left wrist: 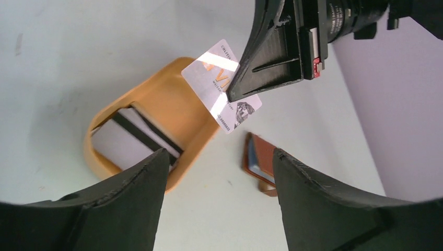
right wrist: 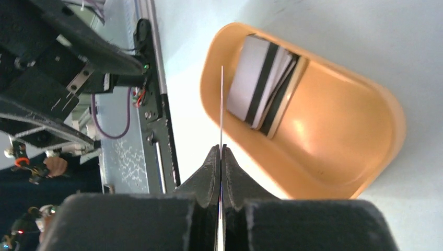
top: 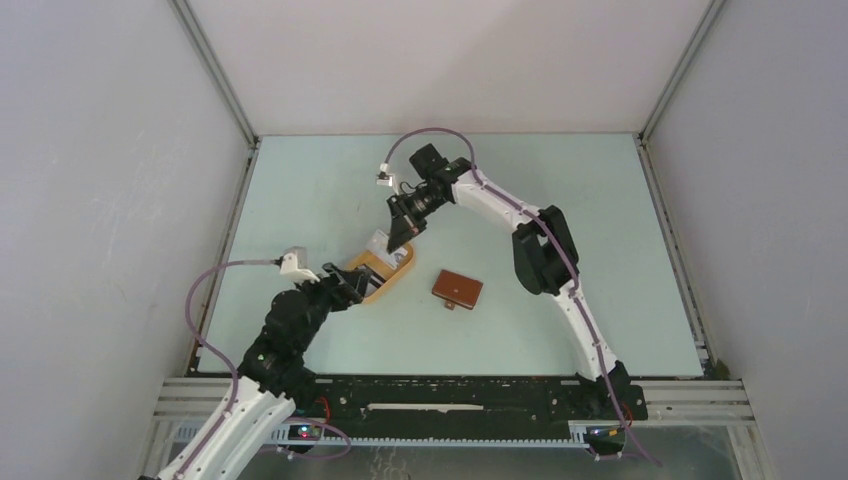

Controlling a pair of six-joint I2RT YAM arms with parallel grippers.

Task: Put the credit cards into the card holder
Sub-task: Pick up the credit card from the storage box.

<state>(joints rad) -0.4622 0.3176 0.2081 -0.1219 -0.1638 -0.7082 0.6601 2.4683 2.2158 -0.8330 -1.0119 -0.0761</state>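
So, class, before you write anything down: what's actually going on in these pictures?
The right gripper has one credit card pinched between its shut fingers, held up above the orange tray. The other cards lie stacked in that tray. The left gripper hangs open by the tray, holding nothing. The card holder lies on the table beside the tray, apart from both grippers.

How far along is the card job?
Done: nothing; no card shows in the holder, lying beside the tray. In hand: right gripper shut on one card, held over the tray; left gripper open nearby. Left: this card plus the cards in the tray.
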